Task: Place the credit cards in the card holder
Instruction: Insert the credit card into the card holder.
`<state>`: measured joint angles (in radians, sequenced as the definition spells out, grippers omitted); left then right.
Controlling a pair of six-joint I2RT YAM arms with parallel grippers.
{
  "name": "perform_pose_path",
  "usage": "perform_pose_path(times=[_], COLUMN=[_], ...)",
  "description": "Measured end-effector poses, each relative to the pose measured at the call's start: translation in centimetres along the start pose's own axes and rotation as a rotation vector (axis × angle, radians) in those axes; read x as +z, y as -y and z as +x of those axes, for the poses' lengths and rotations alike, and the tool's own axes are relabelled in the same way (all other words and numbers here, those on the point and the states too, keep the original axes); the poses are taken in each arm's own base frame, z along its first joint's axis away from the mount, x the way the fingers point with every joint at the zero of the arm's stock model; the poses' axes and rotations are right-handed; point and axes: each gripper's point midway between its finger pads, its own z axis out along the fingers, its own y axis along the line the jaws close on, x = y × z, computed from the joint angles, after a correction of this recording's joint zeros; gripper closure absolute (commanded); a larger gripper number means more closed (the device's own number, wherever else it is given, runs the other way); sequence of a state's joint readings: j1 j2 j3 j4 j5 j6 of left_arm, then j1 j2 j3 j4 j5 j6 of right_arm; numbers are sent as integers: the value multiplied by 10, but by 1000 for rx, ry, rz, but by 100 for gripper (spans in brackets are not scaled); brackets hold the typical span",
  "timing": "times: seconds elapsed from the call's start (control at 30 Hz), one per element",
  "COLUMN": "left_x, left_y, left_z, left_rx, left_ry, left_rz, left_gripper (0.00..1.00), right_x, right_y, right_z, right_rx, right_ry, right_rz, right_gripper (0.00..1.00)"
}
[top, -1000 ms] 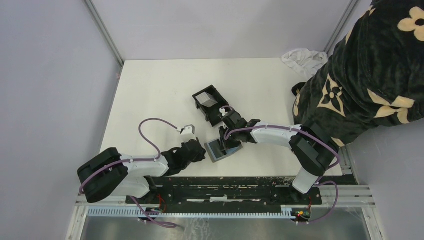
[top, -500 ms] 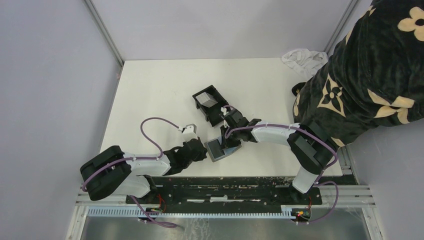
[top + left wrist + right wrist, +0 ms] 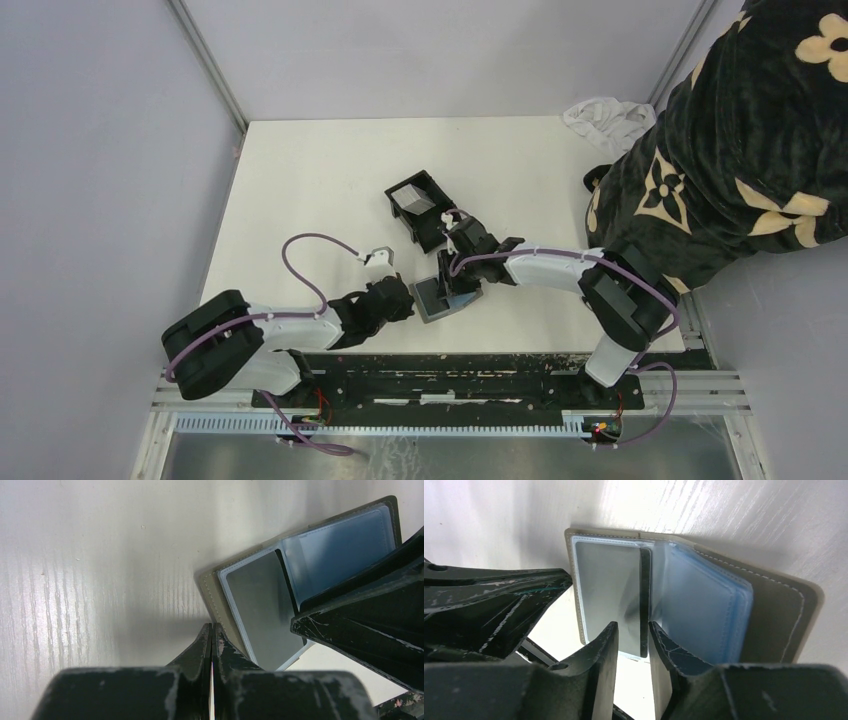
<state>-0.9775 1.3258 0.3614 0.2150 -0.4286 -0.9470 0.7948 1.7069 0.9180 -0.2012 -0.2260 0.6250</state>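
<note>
Your left pincer, shut empty, presses the tan card holder's edge just ahead, probably steadying it. Your right pincer, narrowly parted, straddles the sleeved grey card's edge.

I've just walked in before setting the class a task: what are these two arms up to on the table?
Both arms are busy with an open tan card holder lying flat on the white table. The left gripper, jaws shut, has its tip at the holder's edge. The right gripper, jaws open, hangs over the fold between the clear sleeves. A silver-grey card sits in the black box further back. Neither gripper holds a card.
</note>
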Motion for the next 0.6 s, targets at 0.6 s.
perform_pose_path(times=[0.6], left_x=[-12], left_y=[-18], left_z=[-2], left_rx=[34], left_ry=[-13], left_rz=[-76], left_gripper=[93], right_x=[-24], right_y=[-5], right_z=[-23], right_rx=[-71], right_ry=[86], right_rz=[32], right_gripper=[62])
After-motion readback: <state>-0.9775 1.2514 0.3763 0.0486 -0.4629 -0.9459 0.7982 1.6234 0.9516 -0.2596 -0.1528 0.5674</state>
